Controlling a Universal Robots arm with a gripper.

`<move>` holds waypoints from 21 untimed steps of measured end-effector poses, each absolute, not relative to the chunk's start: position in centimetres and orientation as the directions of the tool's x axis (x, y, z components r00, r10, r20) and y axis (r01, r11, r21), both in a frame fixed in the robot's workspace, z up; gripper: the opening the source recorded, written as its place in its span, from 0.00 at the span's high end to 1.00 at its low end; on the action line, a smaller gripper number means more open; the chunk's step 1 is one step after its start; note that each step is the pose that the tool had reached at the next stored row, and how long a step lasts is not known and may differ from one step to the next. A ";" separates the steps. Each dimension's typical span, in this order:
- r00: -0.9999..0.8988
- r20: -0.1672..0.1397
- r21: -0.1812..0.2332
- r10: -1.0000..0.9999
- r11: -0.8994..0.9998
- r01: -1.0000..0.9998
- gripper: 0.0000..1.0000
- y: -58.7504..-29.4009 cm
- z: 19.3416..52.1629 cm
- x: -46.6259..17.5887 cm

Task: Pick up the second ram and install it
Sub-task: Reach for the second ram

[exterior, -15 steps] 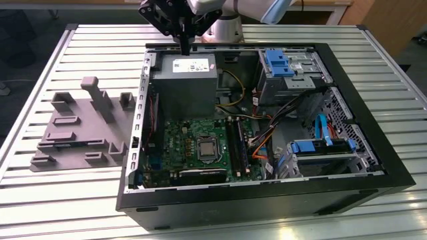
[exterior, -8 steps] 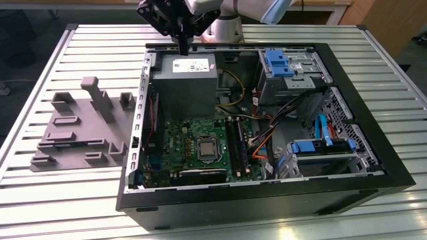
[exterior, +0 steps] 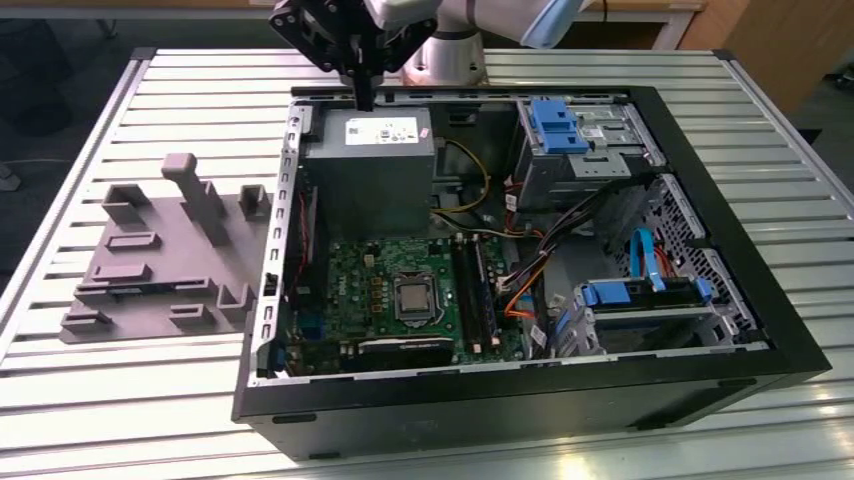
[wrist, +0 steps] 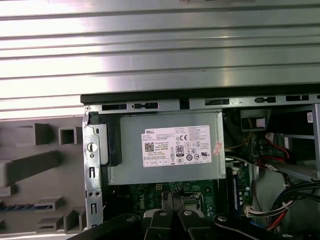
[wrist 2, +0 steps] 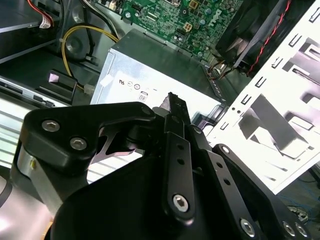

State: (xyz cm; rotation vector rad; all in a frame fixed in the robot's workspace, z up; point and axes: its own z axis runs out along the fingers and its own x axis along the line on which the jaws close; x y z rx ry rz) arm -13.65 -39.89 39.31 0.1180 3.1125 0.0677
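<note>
My gripper (exterior: pixel 363 98) hangs over the back of the open computer case (exterior: pixel 747 330), just above the grey power supply (exterior: pixel 367 165). Its black fingers are pressed together with nothing between them, as both wrist views show (wrist 2: pixel 175 102) (wrist: pixel 172 197). A thin blue-green strip that looks like the second ram (wrist: pixel 24 206) lies in a slot of the grey holder (wrist: pixel 30 165) beside the case, well away from the gripper. The long black memory slots (exterior: pixel 477 290) run along the green motherboard (exterior: pixel 380 285), near the case's front.
The grey holder (exterior: pixel 160 260) with several upright blocks stands on the slatted metal table (exterior: pixel 134 400), on the exterior view's left of the case. Drive cages with blue clips (exterior: pixel 554 125) and orange, yellow and blue cables (exterior: pixel 534 280) crowd the case's other half.
</note>
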 end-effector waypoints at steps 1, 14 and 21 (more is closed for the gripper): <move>-0.997 -0.024 0.044 0.076 0.996 0.075 0.89 -39.9 39.3 -13.7; -0.997 -0.024 0.044 0.076 0.996 0.075 0.89 -39.9 39.3 -14.1; -0.997 -0.024 0.044 0.076 0.996 0.075 0.89 -39.9 39.3 -14.4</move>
